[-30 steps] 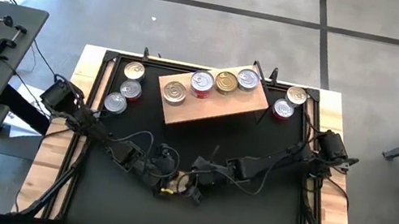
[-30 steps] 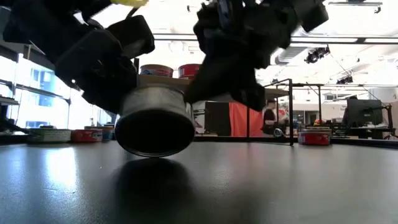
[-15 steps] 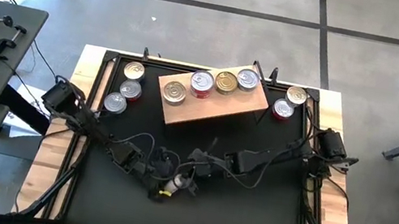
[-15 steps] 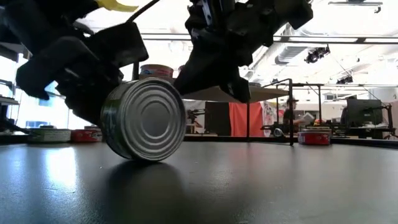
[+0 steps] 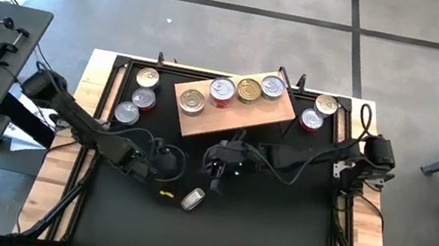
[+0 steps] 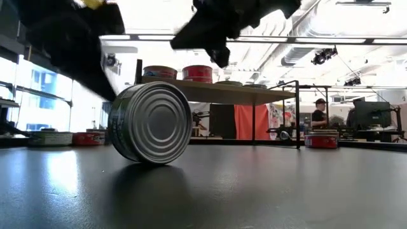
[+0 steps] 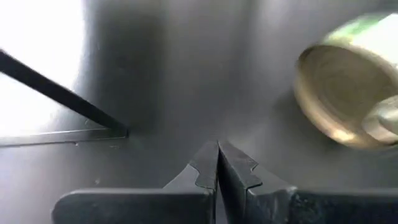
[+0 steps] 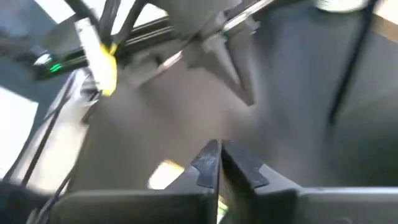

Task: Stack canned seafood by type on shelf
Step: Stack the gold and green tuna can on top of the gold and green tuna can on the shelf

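**Can dropped, lying on edge**

Can [image 5: 194, 197] has left both grippers and rests tilted on the mat, well short of the shelf [image 5: 234, 108]. Your left gripper [image 5: 160, 160] and right gripper [image 5: 215, 180] are closed, empty, lifted away. You must regrasp.

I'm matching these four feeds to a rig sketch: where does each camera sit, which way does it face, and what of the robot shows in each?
High view: overhead, facing straight down on the table; both arms show.
Low view: at tabletop height, facing level across; a can on its edge fills the front, dark arm parts above.
Left wrist view: on the left arm, facing the tabletop past the shut left claw.
Right wrist view: on the right arm, facing down past the shut right claw.
Shared: high view, low view and left wrist view all show the tipped can.
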Controlling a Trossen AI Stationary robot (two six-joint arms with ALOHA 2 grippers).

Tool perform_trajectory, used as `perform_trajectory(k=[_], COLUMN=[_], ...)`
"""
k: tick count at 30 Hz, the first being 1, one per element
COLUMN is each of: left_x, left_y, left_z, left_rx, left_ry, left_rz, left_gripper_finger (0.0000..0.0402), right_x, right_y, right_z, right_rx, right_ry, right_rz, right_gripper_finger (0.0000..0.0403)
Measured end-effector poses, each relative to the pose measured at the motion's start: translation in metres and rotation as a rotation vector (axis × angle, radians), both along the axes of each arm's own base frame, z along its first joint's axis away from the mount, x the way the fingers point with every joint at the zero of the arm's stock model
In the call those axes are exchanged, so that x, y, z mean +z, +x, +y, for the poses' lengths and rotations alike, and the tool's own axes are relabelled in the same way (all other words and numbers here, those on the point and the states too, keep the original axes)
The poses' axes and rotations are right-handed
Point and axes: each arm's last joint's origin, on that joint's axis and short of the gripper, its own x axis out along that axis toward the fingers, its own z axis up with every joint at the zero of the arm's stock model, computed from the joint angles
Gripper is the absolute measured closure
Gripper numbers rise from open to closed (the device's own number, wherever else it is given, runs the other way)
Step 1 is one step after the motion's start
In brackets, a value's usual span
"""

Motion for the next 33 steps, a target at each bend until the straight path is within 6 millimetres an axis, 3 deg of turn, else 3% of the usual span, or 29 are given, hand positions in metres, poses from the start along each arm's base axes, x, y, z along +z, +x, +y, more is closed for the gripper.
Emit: perform_trajectory(k=[4,8,12,15,21,25,33], left_x=[0.022,0.038,0.056,0.069,0.086,0.087,0.087], left_y=[-0.012,-0.023,-0.031,-0.036,-0.04,-0.04,-0.04], left_z=[-0.01,-0.021,-0.03,-0.032,-0.03,-0.031,-0.031], left_rx=[0.07,0.116,0.156,0.179,0.193,0.185,0.178], left_ry=[-0.062,-0.12,-0.147,-0.148,-0.177,-0.175,-0.202], left_rz=[-0.164,-0.311,-0.485,-0.589,-0.686,-0.692,-0.688], left_gripper_finger=[0.0401,0.0401,0.0401,0.0401,0.0401,0.0401,0.0401], right_x=[0.014,0.025,0.022,0.015,0.0,-0.013,-0.038], right_y=[0.011,0.019,0.026,0.035,0.047,0.048,0.054], right_z=[0.001,0.013,0.025,0.032,0.036,0.037,0.04], right_rx=[0.147,0.322,0.479,0.528,0.544,0.62,0.678], right_ry=[-0.023,-0.2,-0.379,-0.48,-0.555,-0.499,-0.58], right_rz=[-0.011,0.02,0.087,0.109,0.177,0.239,0.277], right_gripper_finger=[0.0332,0.0242,0.0159,0.0119,0.0104,0.0109,0.0112])
